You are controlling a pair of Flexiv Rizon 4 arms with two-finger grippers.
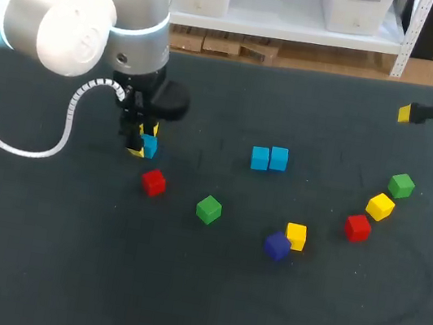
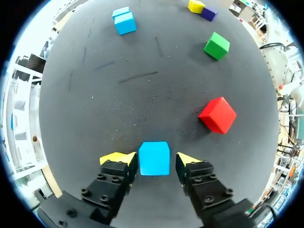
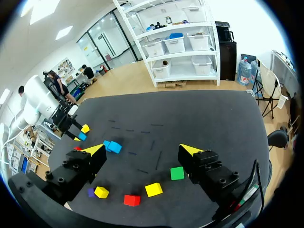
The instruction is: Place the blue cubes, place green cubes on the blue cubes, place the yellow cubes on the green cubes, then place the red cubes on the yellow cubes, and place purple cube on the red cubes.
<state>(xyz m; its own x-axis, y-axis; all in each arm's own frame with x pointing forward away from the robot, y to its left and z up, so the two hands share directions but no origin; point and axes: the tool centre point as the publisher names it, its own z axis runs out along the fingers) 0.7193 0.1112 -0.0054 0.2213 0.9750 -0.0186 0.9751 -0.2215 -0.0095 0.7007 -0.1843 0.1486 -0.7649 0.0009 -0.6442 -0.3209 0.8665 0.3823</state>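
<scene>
Blue cube (image 2: 154, 159) sits btw left gripper (image 2: 153, 160)'s narrow jaws, 9 o'clock of blue pair (image 1: 269, 158), gap on one side, so uneven closing could twist/shove it; right gripper (image 3: 142, 152) wide open at table's 2 o'clock.

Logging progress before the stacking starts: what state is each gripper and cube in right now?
Left gripper: open.
Blue cube: between its fingers, ungripped.
Right gripper: open, empty.
Blue pair: side by side, unstacked.
Purple cube: beside a yellow cube, unstacked.
</scene>
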